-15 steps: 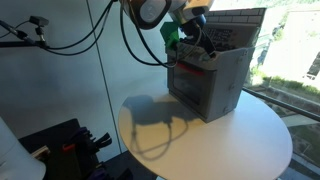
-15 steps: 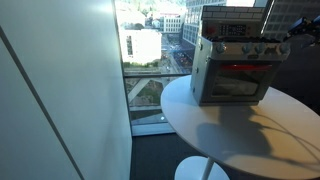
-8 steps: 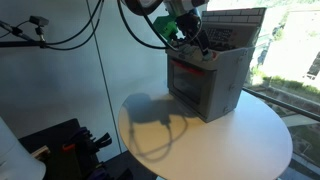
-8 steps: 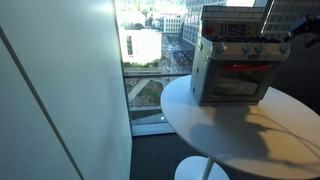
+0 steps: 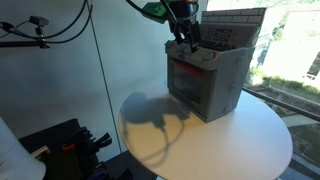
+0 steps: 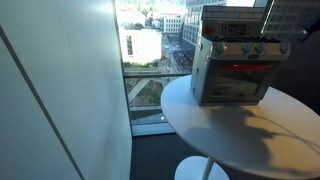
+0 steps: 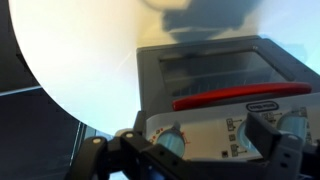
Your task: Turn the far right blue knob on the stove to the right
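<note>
The grey toy stove [image 5: 207, 82] stands on the round white table, and its red-orange oven handle shows in an exterior view [image 6: 238, 72]. The wrist view shows its control panel [image 7: 215, 135] with a blue knob [image 7: 172, 143] near the stove's end and another blue knob [image 7: 296, 122] further along. My gripper [image 7: 198, 142] is open, just off the panel. The end knob lies between its two dark fingers, apart from both. In one exterior view the gripper [image 5: 186, 40] [image 6: 306, 33] hangs at the stove's upper front corner.
The round white table [image 5: 245, 135] carries only the stove. A glass wall with a long drop to the city [image 6: 150, 60] is right behind it. Black cables [image 5: 60, 35] hang from the arm. Dark equipment [image 5: 70, 145] stands below the table edge.
The arm's wrist has turned and its green part has swung up and away. The gripper has moved to the stove's upper front corner, rising only slightly. The stove has not moved.
</note>
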